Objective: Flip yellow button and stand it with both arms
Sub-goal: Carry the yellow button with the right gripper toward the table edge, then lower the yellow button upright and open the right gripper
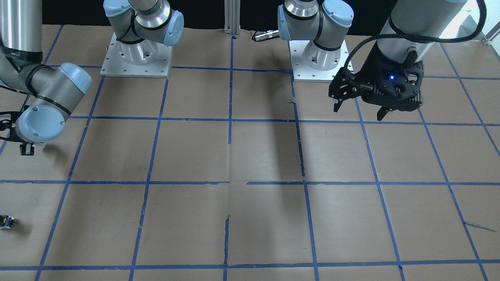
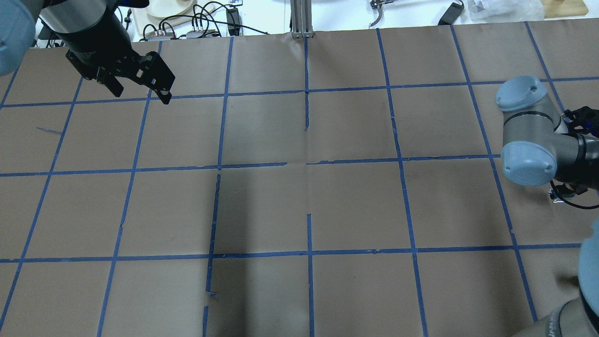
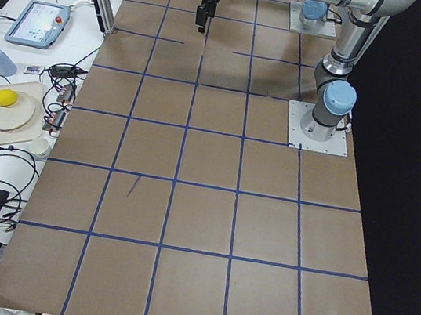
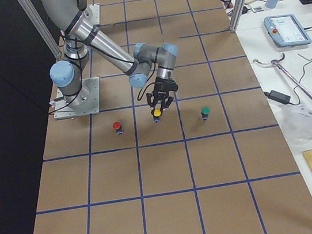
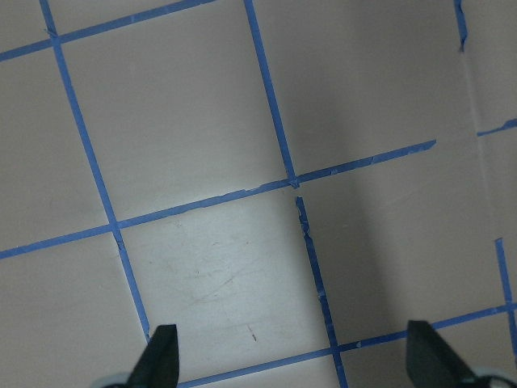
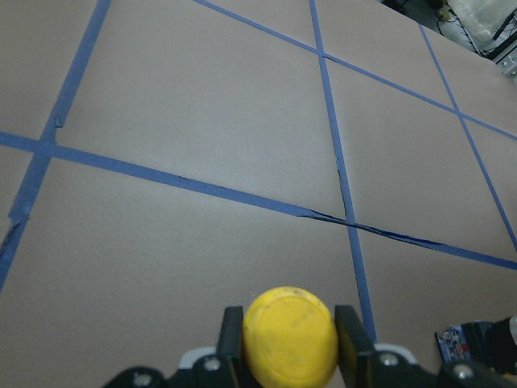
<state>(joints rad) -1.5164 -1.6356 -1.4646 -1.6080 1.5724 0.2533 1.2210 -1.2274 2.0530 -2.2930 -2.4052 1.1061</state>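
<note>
The yellow button (image 6: 290, 336) has its round yellow cap facing the right wrist camera, between the two black fingers (image 6: 232, 333). My right gripper (image 4: 156, 105) is shut on it. In the exterior right view the yellow button (image 4: 157, 114) is low over the brown paper, in line with two other buttons. I cannot tell whether it touches the table. My left gripper (image 1: 359, 112) hangs open and empty above the table near its own base. It also shows in the overhead view (image 2: 140, 92) and in the left wrist view (image 5: 295, 364).
A red-capped button (image 4: 116, 125) stands on the robot's side of the yellow one and a green-capped button (image 4: 204, 111) on the far side. A small dark part (image 1: 6, 221) lies at the table's edge. Blue tape squares cover the brown paper table (image 1: 250, 156).
</note>
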